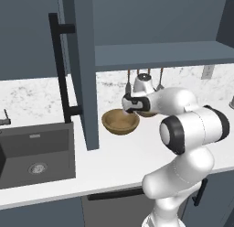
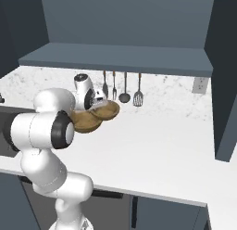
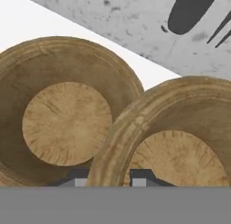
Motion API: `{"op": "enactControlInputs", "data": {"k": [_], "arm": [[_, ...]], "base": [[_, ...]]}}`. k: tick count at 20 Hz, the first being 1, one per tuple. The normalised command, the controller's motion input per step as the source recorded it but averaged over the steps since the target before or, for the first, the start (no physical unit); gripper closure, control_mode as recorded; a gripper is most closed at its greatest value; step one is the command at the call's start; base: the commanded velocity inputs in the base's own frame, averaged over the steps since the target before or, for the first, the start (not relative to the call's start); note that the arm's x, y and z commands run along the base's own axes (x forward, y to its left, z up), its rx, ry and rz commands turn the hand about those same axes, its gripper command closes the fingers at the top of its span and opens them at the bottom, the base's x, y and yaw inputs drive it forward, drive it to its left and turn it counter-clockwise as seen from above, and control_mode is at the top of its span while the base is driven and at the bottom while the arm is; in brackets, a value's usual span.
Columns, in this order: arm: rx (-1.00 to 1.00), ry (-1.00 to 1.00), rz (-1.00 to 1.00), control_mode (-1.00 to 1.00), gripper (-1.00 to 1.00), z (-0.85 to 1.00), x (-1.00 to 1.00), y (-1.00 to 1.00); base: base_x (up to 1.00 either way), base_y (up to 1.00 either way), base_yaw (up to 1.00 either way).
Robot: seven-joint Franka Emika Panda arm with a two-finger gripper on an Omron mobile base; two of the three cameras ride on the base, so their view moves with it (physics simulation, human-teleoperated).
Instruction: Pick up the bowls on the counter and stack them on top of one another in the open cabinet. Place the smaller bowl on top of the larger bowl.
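Tool [image 3: 108, 177] low over the table [image 1: 119, 157], fingertips straddling near rim of one wooden bowl [image 3: 180, 142], grip state not discernible; second bowl [image 3: 63, 114] touching beside it, both below open cabinet shelf [image 1: 160, 54].

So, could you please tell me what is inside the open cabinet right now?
Nothing shows on the open cabinet's shelf. Both bowls sit on the counter: the larger bowl and the smaller bowl, the claw straddling one rim. The shelf's left end is hidden.
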Motion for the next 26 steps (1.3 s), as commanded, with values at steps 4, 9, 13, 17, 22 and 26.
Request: {"op": "enactControlInputs", "data": {"k": [4,9,13,17,22,26], "arm": [[0.00,0.00,0.04,-1.00,1.00,0.00,0.04,1.00],[-0.04,0.00,0.01,-1.00,1.00,-0.24,0.26,0.72],[-0.02,0.00,0.00,-1.00,1.00,-0.51,0.32,0.28],[-0.03,0.00,0.00,-1.00,1.00,-0.46,0.31,0.27],[-0.03,-0.01,0.00,-1.00,1.00,-0.29,0.20,0.41],[-0.01,-0.07,0.00,-1.00,-1.00,-0.08,0.07,0.15]], "base": [[0.00,0.00,0.00],[0.00,0.00,0.00],[0.00,0.00,0.00],[0.00,0.00,0.00],[0.00,0.00,0.00],[0.00,0.00,0.00]]}}
